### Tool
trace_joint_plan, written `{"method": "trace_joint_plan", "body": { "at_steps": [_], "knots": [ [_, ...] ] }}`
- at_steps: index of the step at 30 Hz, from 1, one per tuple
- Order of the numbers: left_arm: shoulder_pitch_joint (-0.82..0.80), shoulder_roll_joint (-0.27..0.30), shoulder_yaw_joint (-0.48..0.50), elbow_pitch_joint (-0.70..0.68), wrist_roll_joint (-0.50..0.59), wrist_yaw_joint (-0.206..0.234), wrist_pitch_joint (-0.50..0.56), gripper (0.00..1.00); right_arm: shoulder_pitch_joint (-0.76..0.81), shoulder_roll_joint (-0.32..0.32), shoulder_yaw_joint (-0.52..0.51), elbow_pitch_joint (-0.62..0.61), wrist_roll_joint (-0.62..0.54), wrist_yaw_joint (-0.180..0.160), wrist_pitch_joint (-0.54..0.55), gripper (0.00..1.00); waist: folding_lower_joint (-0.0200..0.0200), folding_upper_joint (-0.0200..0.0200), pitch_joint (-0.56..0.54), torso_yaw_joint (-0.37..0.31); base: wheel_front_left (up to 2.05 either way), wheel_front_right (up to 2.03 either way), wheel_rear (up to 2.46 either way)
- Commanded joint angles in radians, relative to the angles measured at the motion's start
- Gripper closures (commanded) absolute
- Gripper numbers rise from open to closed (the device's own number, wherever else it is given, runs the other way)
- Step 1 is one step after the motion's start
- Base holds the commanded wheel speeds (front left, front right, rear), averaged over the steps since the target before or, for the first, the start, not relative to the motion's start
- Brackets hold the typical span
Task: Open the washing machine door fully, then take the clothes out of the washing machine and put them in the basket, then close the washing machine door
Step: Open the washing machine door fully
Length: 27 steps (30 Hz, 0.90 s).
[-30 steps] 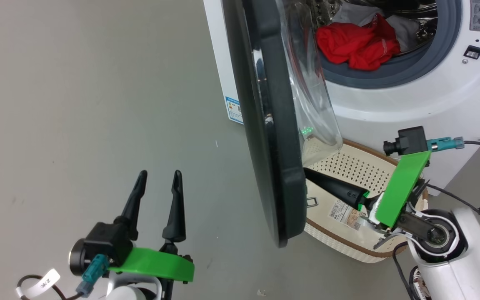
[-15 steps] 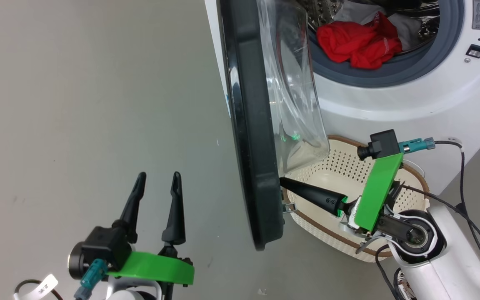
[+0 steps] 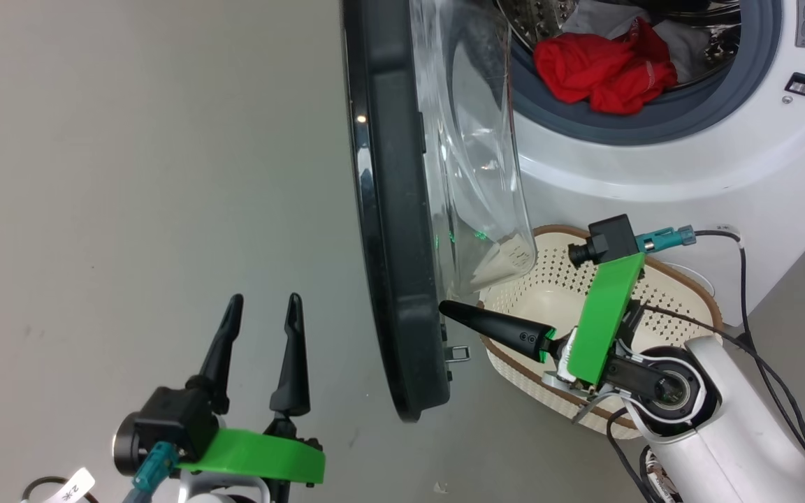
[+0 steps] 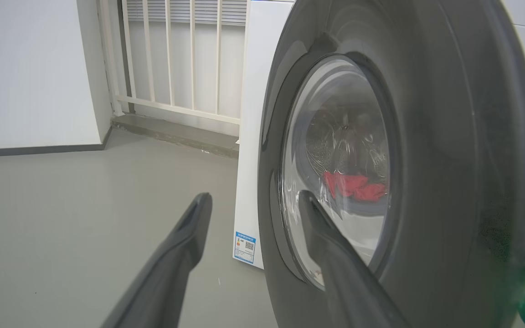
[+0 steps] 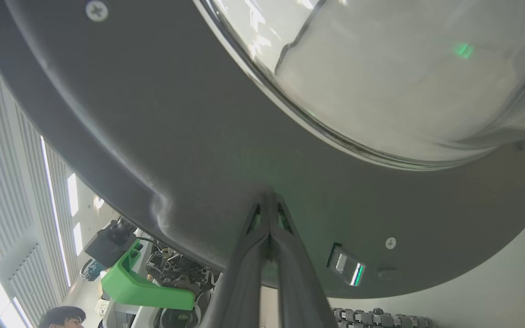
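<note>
The washing machine door [image 3: 388,209] stands edge-on and half open, with its glass bowl [image 3: 476,161] bulging toward the drum. My right gripper [image 3: 444,307] is shut with nothing held, and its tip presses on the door's inner black rim [image 5: 153,136] just below the glass, above the basket [image 3: 682,286]. Red clothes [image 3: 602,70] with white and grey pieces lie at the mouth of the washing machine [image 3: 654,175]. My left gripper [image 3: 263,302] hangs open over the floor on the door's outer side. In the left wrist view the clothes [image 4: 356,186] show through the door's window [image 4: 426,136].
Grey floor [image 3: 130,175] lies to the left of the door. A white railing [image 4: 171,59] and a wall stand beyond the washer's side, which carries a blue label [image 4: 244,246]. Cables [image 3: 745,279] trail by my right arm. A person's hair [image 5: 62,316] shows low in the right wrist view.
The door has swung further open to the left, with my shut right gripper following against its inner rim. More of the basket has been uncovered. The left gripper has hardly moved.
</note>
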Motion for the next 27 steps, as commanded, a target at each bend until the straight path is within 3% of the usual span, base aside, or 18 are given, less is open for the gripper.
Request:
{"method": "trace_joint_plan", "body": {
  "at_steps": [1,10,15,16,17,18,20,27],
  "knots": [
    [-0.001,0.018,0.035,-0.029,-0.004,0.001,-0.008,0.00,-0.039,0.018,0.028,-0.028,0.009,0.008,-0.007,1.00,0.0000,0.0000,-0.001,0.000,0.00,0.00,0.00],
    [0.000,0.018,0.030,-0.027,-0.009,-0.005,-0.008,0.00,-0.043,0.018,0.041,-0.022,-0.003,0.008,-0.045,1.00,0.0000,0.0000,-0.006,-0.002,0.00,0.00,0.00],
    [-0.003,0.018,0.027,-0.025,-0.010,-0.010,-0.008,0.00,-0.030,0.017,0.027,-0.033,-0.090,0.008,-0.113,0.99,0.0000,0.0000,-0.014,-0.005,0.00,0.00,0.00],
    [-0.003,0.018,0.027,-0.025,-0.010,-0.010,-0.008,0.00,-0.027,0.014,0.028,-0.037,-0.116,0.008,-0.129,0.92,0.0000,0.0000,-0.015,-0.005,0.00,0.00,0.00],
    [-0.004,0.018,0.027,-0.026,-0.011,-0.011,-0.008,0.00,-0.022,0.012,0.027,-0.042,-0.145,0.008,-0.149,0.70,0.0000,0.0000,-0.017,-0.006,0.00,0.00,0.00],
    [-0.004,0.018,0.026,-0.026,-0.013,-0.012,-0.008,0.00,-0.016,0.011,0.025,-0.046,-0.169,0.008,-0.167,0.56,0.0000,0.0000,-0.018,-0.006,0.00,0.00,0.00],
    [-0.004,0.018,0.024,-0.026,-0.019,-0.016,-0.008,0.00,-0.003,0.010,0.020,-0.053,-0.222,0.008,-0.210,0.00,0.0000,0.0000,-0.023,-0.008,0.00,0.00,0.00],
    [-0.003,0.018,0.022,-0.032,-0.020,-0.020,-0.008,0.00,0.047,0.001,0.005,-0.083,-0.434,0.008,-0.369,0.00,0.0000,0.0000,-0.038,-0.011,0.00,0.00,0.00]
  ]
}}
